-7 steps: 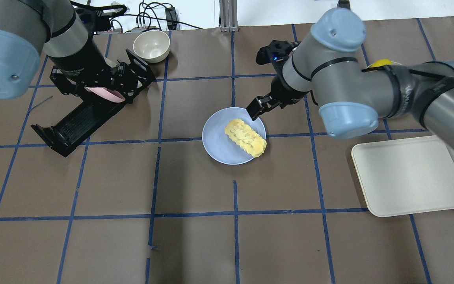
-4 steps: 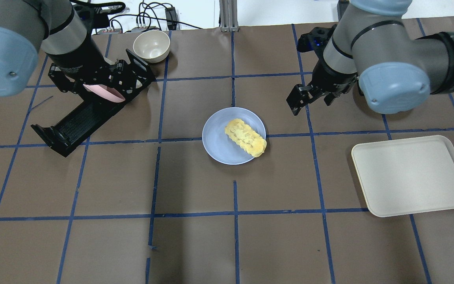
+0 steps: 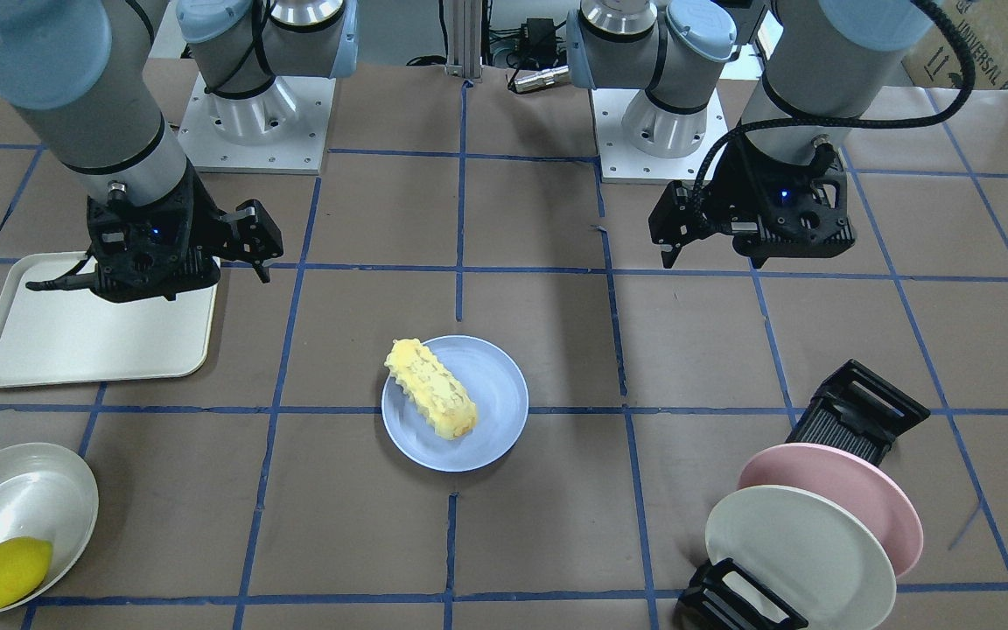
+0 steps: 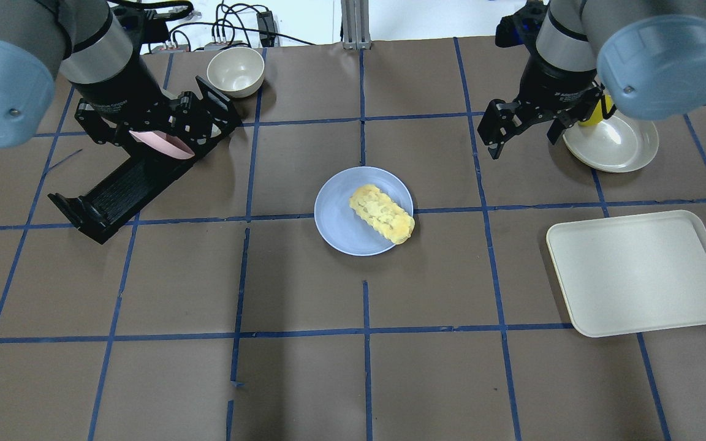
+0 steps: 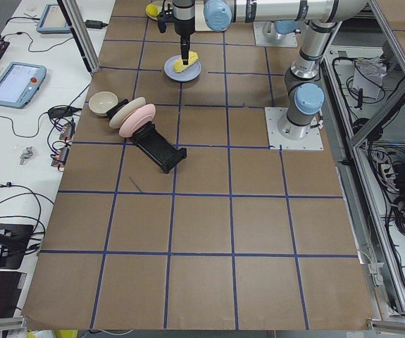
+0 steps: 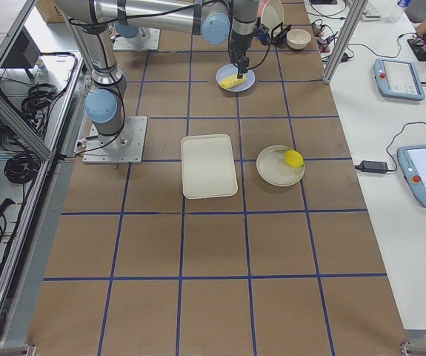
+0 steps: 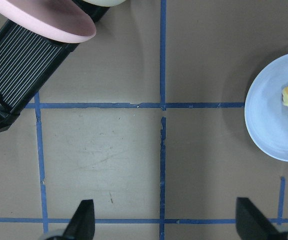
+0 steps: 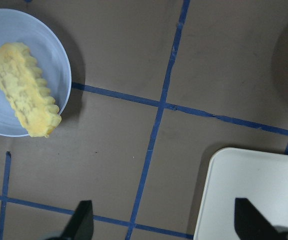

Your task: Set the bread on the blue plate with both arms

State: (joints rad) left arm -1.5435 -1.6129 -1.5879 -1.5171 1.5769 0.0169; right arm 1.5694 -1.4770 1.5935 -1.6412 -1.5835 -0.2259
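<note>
The bread (image 4: 382, 213) lies on the right half of the blue plate (image 4: 341, 228) at the table's middle, one end over the rim. It also shows in the front view (image 3: 431, 389) on the plate (image 3: 493, 413), and in the right wrist view (image 8: 26, 95). My right gripper (image 4: 524, 131) is open and empty, raised to the right of and beyond the plate. My left gripper (image 4: 148, 122) is open and empty, over bare table to the plate's left. The left wrist view shows its spread fingertips (image 7: 83, 220) over bare table, with the plate (image 7: 269, 120) at the right edge.
A cream tray (image 4: 641, 272) lies at the right. A cream dish (image 4: 619, 144) holding a lemon (image 3: 7, 573) sits beyond it. A black rack (image 4: 117, 190) holds a pink plate (image 3: 863, 486) and a white plate (image 3: 797, 556). A small bowl (image 4: 235, 70) is at the back left.
My right gripper, open, has drawn away from the plate's far rim, to the right and back. The bread stays on the plate. The left arm has barely moved.
</note>
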